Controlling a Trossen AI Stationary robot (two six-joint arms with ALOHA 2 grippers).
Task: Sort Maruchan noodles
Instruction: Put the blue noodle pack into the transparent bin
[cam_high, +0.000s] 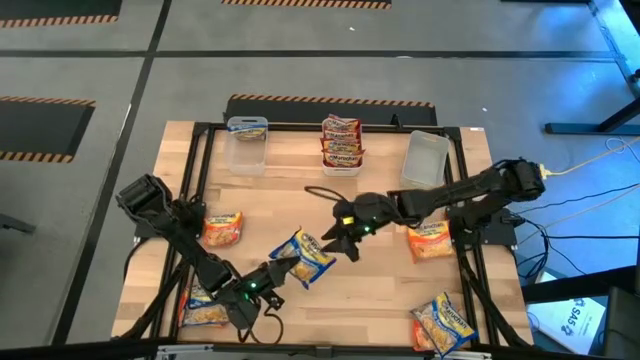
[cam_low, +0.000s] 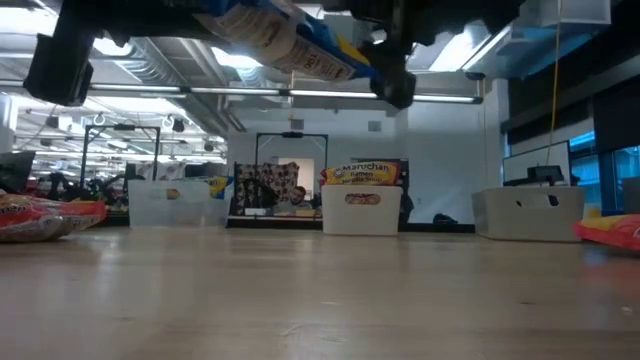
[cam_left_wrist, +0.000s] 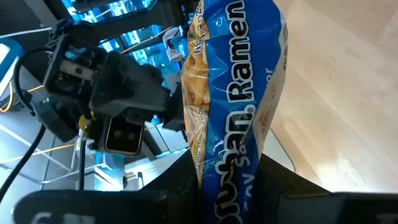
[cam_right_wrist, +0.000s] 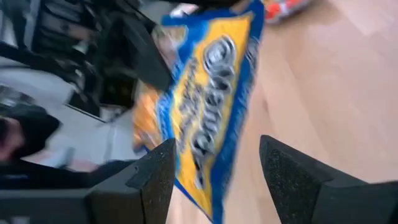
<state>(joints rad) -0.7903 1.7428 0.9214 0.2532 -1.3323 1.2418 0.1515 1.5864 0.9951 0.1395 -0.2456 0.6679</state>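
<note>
High view shows a handover in mid-air over the middle of the worktop (cam_high: 380, 290); the left claw (cam_high: 283, 266) is clamped on one end of a blue noodle packet (cam_high: 308, 256), and the right claw (cam_high: 338, 238) sits just beside the other end; the low view confirms the packet is lifted clear of the wood, hanging tilted.

Left wrist view has the packet (cam_left_wrist: 233, 93) pinched between that claw's dark fingers; right wrist view shows its own fingers (cam_right_wrist: 155, 180) spread wide, with the packet (cam_right_wrist: 205, 106) ahead of them and not yet between them, so that claw is open and holds nothing.

Risks, as I judge them: if the left claw lets go before the right one has closed, the packet drops back to the wood (crinkly plastic slides easily); if the right claw closes on only a thin corner, the packet may slip out or swing; the two claws are close enough to knock together if either pushes in too far.

Other packets lie around the worktop: an orange one (cam_high: 222, 228) at the left, another orange one (cam_high: 428, 241) under the right arm, one at the near right (cam_high: 442, 322); red ones fill the middle bin (cam_high: 341, 143); clear bins (cam_high: 247, 145) (cam_high: 424, 158) flank it.
</note>
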